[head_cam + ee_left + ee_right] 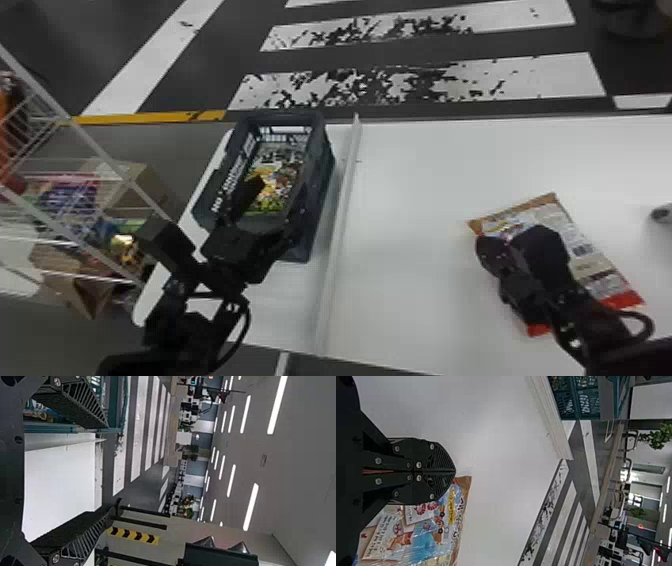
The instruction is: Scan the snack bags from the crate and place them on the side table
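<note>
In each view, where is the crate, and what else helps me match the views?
Head view: the crate, left of the white table ridge.
Left wrist view: the crate, partly behind one finger.
Right wrist view: the crate, beyond that ridge.
Shared landmark: the white floor stripes.

White tabletop [287,310] with dark crate [318,200] beside raised strip [341,215]

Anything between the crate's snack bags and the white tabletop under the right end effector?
Yes: the crate's right wall, then a raised white strip along the left of the tabletop. Lifting the bags over both would probably avoid them.
</note>
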